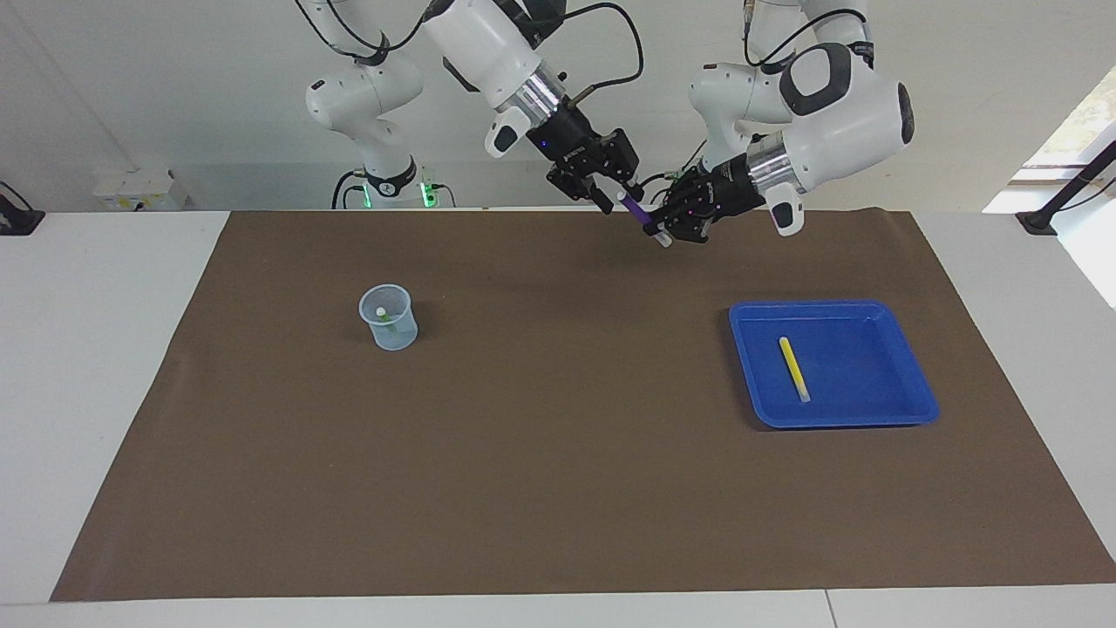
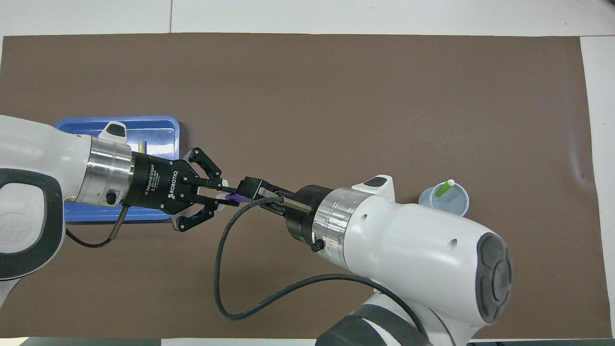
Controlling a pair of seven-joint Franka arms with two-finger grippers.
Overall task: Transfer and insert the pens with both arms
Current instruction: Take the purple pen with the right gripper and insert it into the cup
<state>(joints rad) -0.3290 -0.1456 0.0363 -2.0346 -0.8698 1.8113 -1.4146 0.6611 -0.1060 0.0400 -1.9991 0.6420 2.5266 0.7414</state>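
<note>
While both jaws grip it, the purple pen (image 1: 639, 212) slants tip-down toward the left gripper (image 1: 670, 225).

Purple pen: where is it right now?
The purple pen is up in the air between the left end effector and the right end effector, over the brown mat.

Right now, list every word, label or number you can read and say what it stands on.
"ROBOTIQ": white print on the left gripper body, overhead view.
"2F Adaptive Gripper": smaller line beside it, only just legible.
Print on the right gripper in the facing view: too small to read.
Tray, cup, pens: no text.
</note>
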